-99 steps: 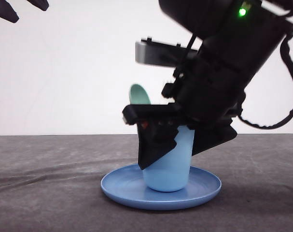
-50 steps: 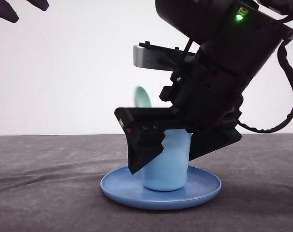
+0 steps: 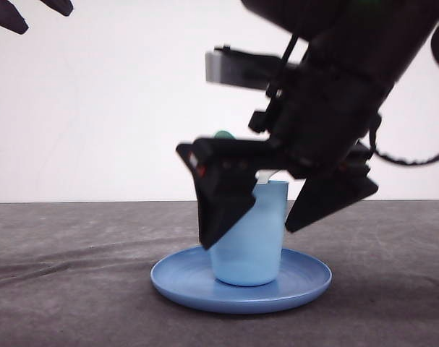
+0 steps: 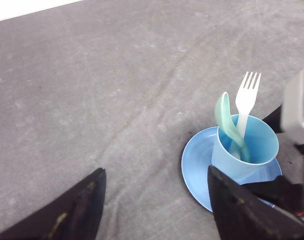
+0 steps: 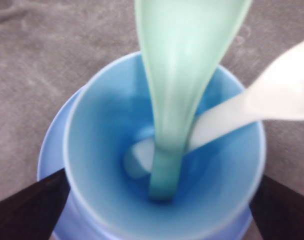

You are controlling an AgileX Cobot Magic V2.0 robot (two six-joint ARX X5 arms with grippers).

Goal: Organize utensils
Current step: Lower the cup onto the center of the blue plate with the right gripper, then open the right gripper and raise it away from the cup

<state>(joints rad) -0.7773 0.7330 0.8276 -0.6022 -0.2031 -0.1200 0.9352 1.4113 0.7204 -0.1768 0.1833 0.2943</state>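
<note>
2 utensils, fork (image 4: 244, 102) and spoon (image 4: 228, 122), stand in cup (image 4: 257, 150).

Light blue cup (image 3: 249, 238) stands upright at the centre of the round blue plate (image 3: 176, 278). Plate sits flat on a grey cloth-covered tabletop (image 3: 67, 275), creases in the cloth. Plain white wall (image 3: 111, 101) behind the far edge.
</note>
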